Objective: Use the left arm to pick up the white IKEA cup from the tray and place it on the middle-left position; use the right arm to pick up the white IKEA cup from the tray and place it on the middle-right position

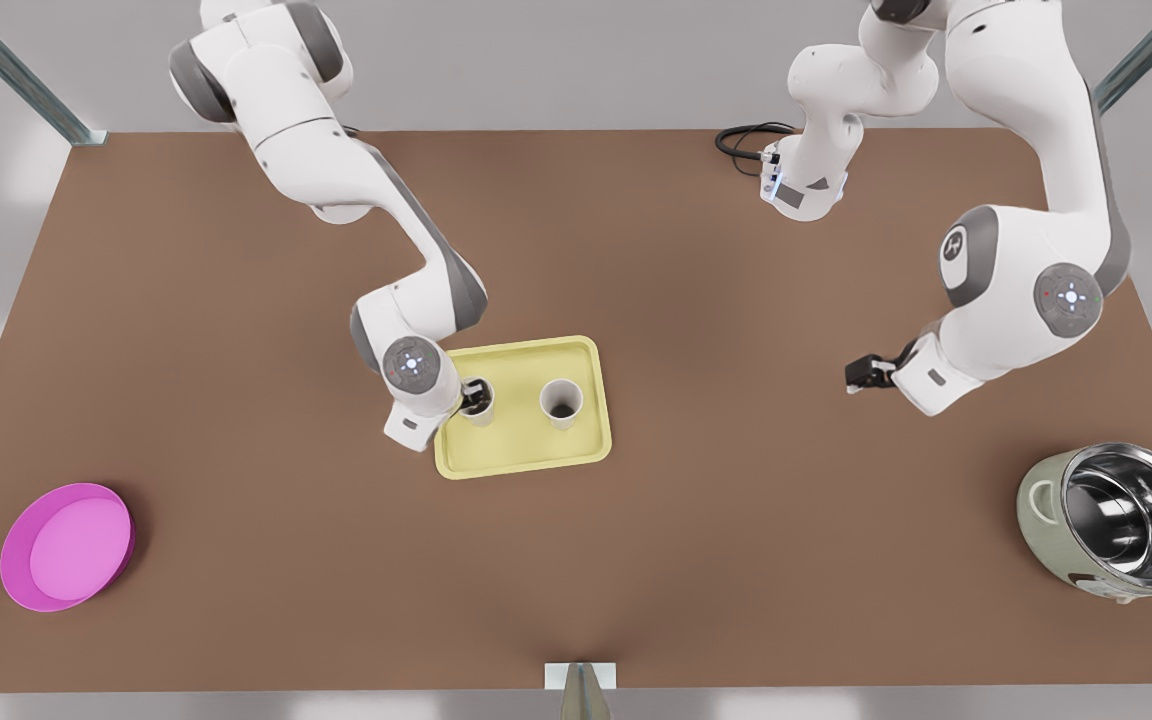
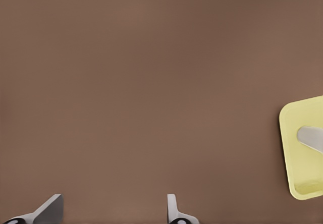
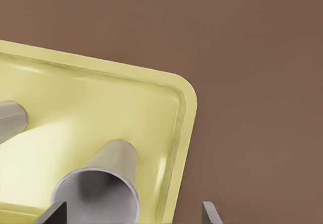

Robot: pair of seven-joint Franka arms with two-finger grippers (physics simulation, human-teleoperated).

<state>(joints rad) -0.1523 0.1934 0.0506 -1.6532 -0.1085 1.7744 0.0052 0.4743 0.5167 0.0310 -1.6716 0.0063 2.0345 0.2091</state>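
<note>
Spanning the whole front view is the brown table (image 1: 236, 330), w/ both Franka arms reaching in from the far edge. Pale yellow tray (image 1: 526, 455) sits approx. table centre; the tabletop on either side of it is plain brown. Steel-lined pot (image 1: 1116, 520) stands upright near the front view's right edge, and a magenta dish (image 1: 66, 545) is near the front view's left edge. Both are well apart from the tray. Two white cups are upright on the tray: one (image 1: 562, 402) toward the front view's right, the other (image 1: 481, 410) by the tray's left rim. Right gripper (image 1: 476, 393) is down at that left-rim cup. The right wrist view has its fingers spread wide w/ the cup mouth (image 3: 96, 196) between them, not clamped. Left gripper (image 1: 858, 374) hangs over bare table well to the front view's right of the tray, waiting. In the left wrist view its fingers (image 2: 50, 206) are wide apart and hold nothing, w/ the tray corner (image 2: 298, 148) off to one side.
</note>
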